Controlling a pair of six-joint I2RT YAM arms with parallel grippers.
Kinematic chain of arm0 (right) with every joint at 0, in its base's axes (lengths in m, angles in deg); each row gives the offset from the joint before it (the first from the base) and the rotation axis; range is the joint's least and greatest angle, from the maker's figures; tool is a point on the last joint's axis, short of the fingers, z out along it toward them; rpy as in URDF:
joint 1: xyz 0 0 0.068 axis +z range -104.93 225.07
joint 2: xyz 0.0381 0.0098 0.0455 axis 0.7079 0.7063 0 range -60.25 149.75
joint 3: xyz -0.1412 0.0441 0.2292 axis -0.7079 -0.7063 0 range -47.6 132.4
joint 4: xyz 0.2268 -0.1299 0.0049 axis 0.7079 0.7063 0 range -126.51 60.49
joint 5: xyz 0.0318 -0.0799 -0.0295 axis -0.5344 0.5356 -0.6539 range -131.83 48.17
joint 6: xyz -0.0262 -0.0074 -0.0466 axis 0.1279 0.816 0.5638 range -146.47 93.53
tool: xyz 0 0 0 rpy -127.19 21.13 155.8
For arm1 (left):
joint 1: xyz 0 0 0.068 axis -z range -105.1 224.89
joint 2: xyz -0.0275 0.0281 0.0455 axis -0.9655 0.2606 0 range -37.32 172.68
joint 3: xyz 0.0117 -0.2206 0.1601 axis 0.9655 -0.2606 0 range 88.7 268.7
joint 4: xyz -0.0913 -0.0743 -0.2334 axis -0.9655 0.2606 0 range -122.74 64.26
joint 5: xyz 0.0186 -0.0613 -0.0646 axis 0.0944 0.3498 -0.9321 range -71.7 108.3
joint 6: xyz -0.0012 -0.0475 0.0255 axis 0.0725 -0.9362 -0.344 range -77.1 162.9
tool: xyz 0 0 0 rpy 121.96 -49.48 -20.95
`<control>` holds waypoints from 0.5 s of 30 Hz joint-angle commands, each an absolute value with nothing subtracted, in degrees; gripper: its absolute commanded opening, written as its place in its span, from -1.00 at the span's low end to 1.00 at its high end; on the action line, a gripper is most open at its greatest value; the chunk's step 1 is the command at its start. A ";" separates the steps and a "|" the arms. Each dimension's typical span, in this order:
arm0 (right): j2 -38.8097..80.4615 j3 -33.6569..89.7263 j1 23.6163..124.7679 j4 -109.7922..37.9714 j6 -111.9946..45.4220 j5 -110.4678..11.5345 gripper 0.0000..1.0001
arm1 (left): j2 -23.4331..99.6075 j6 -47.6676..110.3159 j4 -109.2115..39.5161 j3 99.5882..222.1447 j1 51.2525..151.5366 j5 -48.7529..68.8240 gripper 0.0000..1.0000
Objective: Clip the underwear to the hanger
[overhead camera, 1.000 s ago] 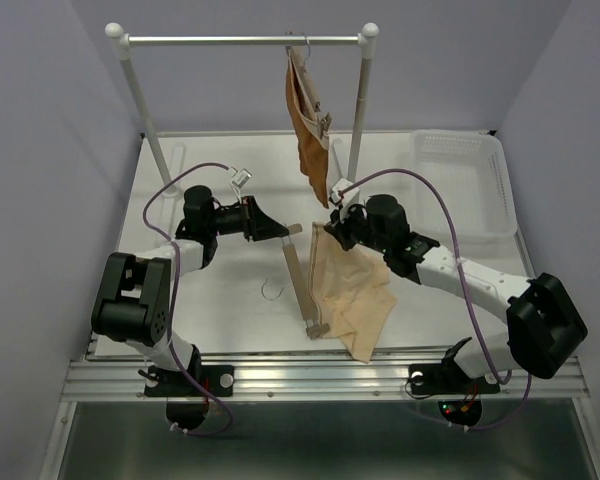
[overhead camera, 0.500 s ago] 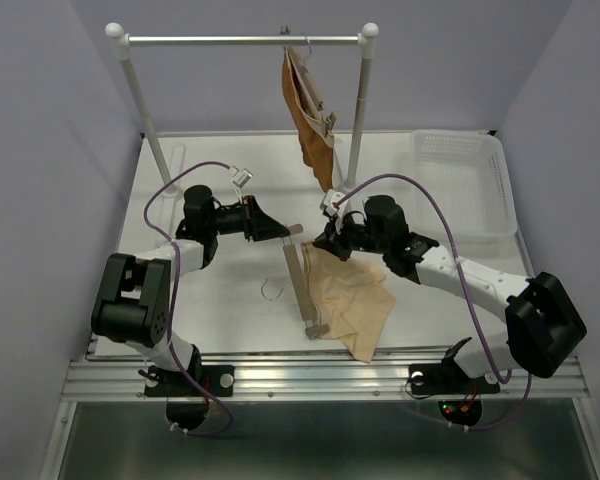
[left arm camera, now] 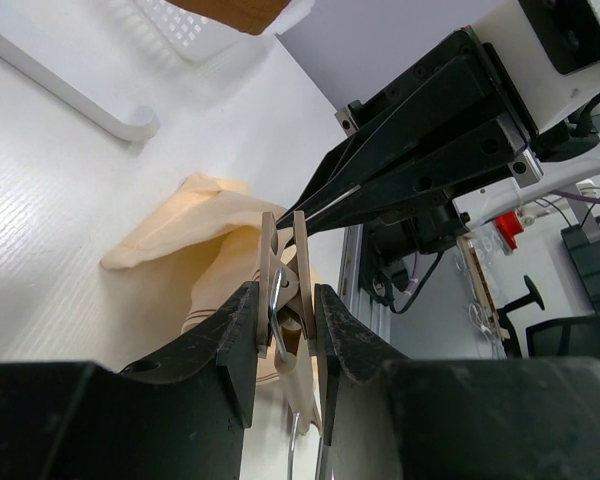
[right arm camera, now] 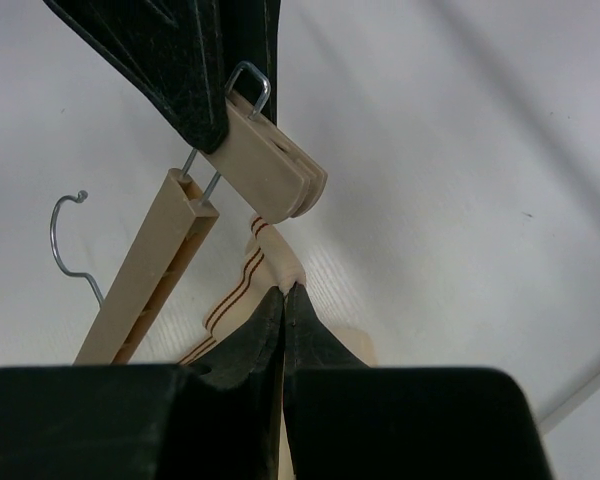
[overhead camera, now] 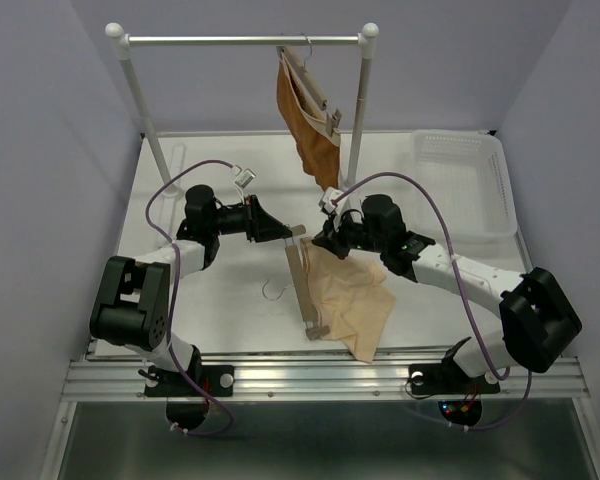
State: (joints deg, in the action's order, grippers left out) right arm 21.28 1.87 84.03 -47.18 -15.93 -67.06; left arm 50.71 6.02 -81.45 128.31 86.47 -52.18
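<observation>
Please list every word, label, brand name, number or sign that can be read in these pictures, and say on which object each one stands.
No text can be read in any view.
The hanger, its clip, the underwear, the left gripper, the right gripper and the white basket show no lettering.
The red-brown stripes on the underwear are a pattern, not writing.

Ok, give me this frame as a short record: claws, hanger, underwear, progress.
left claw: shut on clip
right claw: shut on underwear corner
hanger: lying on table
underwear: spread beside hanger, held corner just short of clip
progress: corner not yet in clip
</observation>
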 commanded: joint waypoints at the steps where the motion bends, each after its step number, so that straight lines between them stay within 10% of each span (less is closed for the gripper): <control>1: 19.99 4.43 83.65 -51.01 -16.80 -66.61 -0.99 | 48.46 6.87 -84.95 128.69 86.76 -54.04 -1.00; 15: 18.50 3.99 83.65 -52.85 -18.82 -63.89 -0.99 | 48.90 7.13 -85.04 128.51 86.85 -54.13 -1.00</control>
State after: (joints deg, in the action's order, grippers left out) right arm 21.09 1.87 84.03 -47.77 -17.65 -65.68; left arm 50.71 6.02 -81.45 128.29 86.47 -52.20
